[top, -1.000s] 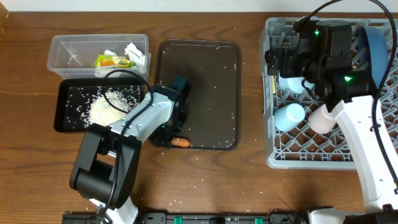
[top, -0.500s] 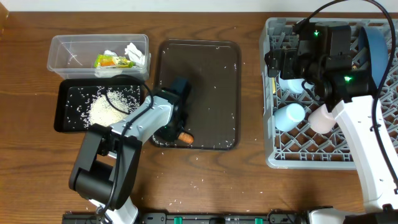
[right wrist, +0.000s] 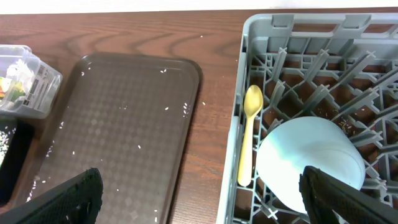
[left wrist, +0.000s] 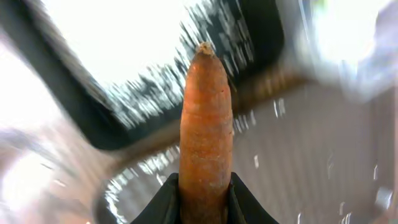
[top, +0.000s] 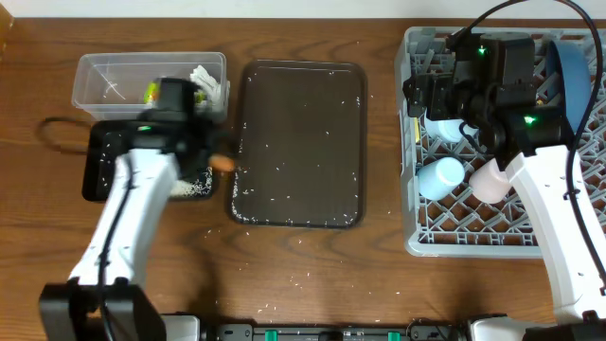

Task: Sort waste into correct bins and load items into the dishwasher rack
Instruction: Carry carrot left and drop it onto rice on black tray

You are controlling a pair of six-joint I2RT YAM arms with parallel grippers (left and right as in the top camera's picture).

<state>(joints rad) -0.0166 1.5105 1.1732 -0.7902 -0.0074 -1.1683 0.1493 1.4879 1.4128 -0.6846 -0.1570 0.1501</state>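
Left tool (left wrist: pixel 204 198): clamped on a tapered, faintly ridged orange carrot stick (left wrist: pixel 205 118), which was held between the shallow black tray (top: pixel 98 178) and the brown serving tray (top: pixel 298 142). Right tool (right wrist: pixel 205 202): spread wide, empty, over the grey lattice rack (right wrist: pixel 249 37). Wood-grain counter (top: pixel 331 275).

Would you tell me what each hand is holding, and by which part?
The left hand pinches the carrot stick at one end; the right hand holds nothing.
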